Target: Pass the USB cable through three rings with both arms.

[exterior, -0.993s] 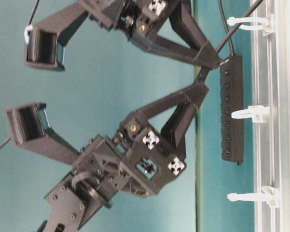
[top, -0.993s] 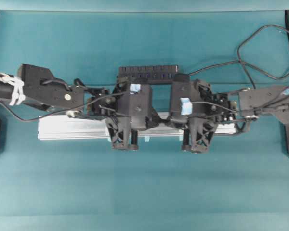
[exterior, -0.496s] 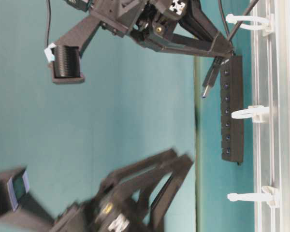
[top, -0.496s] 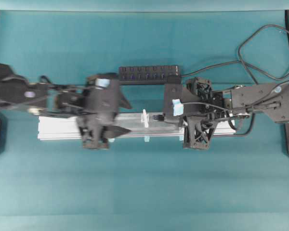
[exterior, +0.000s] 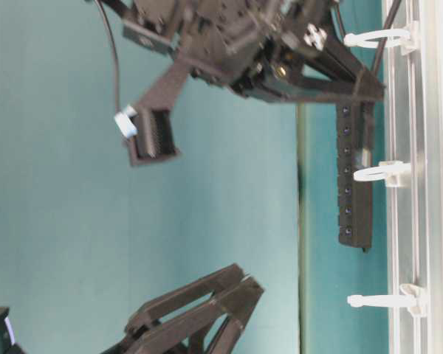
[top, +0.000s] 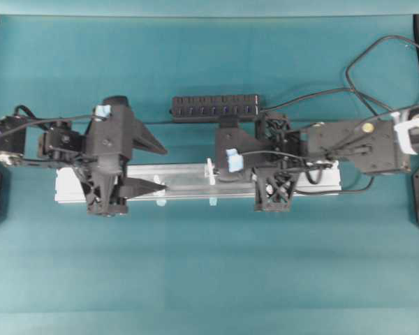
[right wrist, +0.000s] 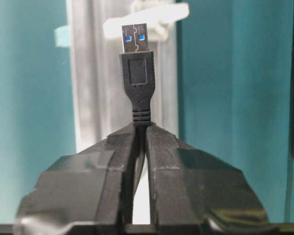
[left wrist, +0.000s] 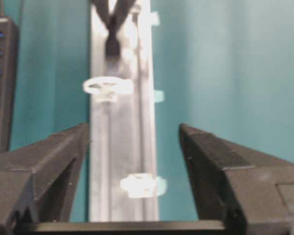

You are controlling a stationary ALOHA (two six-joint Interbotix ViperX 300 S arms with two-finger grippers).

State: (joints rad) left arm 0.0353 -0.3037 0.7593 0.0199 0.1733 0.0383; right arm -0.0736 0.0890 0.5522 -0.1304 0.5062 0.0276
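Observation:
My right gripper (right wrist: 141, 128) is shut on the USB cable just behind its black plug (right wrist: 137, 73). The plug points at the middle ring (right wrist: 147, 22), a short way in front of it. Overhead, the right gripper (top: 221, 169) hovers over the rail just right of that ring (top: 209, 171). In the table-level view the cable (exterior: 385, 46) runs through the top ring (exterior: 380, 37). The other two rings (exterior: 380, 173) (exterior: 380, 300) have nothing in them. My left gripper (top: 159, 167) stands open over the rail's left part, empty. From its wrist I see a ring (left wrist: 139, 185) between the jaws, and beyond it the middle ring (left wrist: 108, 88) and the plug (left wrist: 112, 46).
The silver rail (top: 77, 187) lies across the table's middle. A black multi-port hub (top: 215, 107) lies just behind it, with its cord looping off to the back right (top: 377, 49). Teal cloth covers the table in front of the rail.
The left gripper opened, let go of the cable and drew back to the left along the rail. The right gripper, still shut on the cable, lowered the plug towards the middle ring.

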